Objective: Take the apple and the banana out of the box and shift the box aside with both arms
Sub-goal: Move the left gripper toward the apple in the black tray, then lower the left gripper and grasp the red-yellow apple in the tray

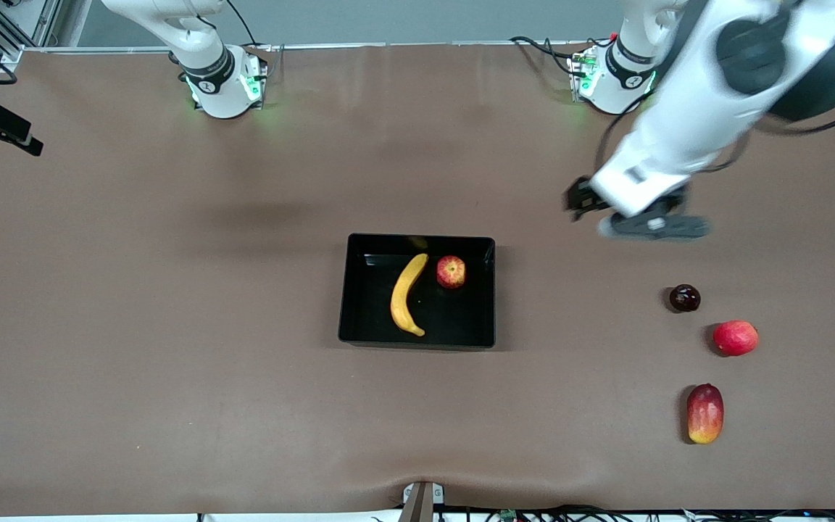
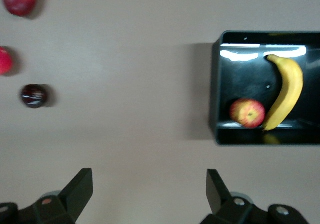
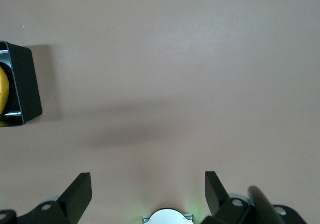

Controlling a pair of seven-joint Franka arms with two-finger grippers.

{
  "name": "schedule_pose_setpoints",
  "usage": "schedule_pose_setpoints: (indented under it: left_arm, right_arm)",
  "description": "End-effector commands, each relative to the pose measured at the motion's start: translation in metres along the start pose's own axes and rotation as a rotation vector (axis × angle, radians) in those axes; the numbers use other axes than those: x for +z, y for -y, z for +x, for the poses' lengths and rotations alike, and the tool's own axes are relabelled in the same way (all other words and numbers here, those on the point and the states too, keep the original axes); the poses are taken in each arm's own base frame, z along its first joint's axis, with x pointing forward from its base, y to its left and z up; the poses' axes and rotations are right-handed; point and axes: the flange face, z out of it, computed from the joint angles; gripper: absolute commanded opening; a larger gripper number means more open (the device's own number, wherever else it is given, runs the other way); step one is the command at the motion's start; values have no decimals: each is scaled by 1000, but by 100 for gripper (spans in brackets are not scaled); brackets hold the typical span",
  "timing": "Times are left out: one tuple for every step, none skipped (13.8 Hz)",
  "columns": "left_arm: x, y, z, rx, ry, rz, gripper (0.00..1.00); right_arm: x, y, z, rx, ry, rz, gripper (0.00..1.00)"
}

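Closest to the front camera, toward the left arm's end of the table, lies a red-yellow mango. A little farther back sits a plain pinkish-red fruit, then a small dark plum.

Mid-table stands the glossy black box, and both task fruits are inside it. The banana curves along the middle. The apple sits just beside the banana's farther end, on the side toward the left arm.

Farther back, the left gripper hangs over bare table between the box and the left arm's base, with its jaws spread wide and nothing between them. In the right wrist view, the right gripper is also wide open and empty, up over bare table near its own base, with only a corner of the box in sight.

I judge nothing is done yet: this is the approach for the first pick. The next move calls for the left gripper to travel over the box, descend inside its low walls and close on the apple without nudging the banana.

I can read no brand, label or writing on anything.
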Motion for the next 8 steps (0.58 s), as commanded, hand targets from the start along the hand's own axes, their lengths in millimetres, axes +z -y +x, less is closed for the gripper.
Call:
schedule_pose_setpoints:
  left_arm:
    - [48, -74, -4, -63, -28, 29, 100]
    - [67, -94, -5, -74, -27, 25, 100]
    - [85, -110, -8, -70, -20, 20, 100]
    - [105, -124, -9, -59, -15, 9, 100]
    - [124, -136, -8, -47, -16, -7, 100]
    - [144, -149, -10, -33, -13, -22, 100]
    - [162, -161, -13, -17, -7, -29, 100]
    - [181, -170, -16, 1, -1, -27, 100]
  right_arm:
    - [-8, -2, -6, -1, -10, -4, 100]
    - [-9, -1, -6, -2, -13, -4, 100]
    - [-12, -2, -6, -1, -20, -4, 100]
    - [-14, -3, -7, 0, -23, -4, 100]
    - [-15, -2, -7, 2, -26, -2, 100]
    - [-15, -2, -7, 2, -26, -2, 100]
    - [-15, -3, -7, 3, -26, -2, 100]
    - [-15, -3, -7, 3, -26, -2, 100]
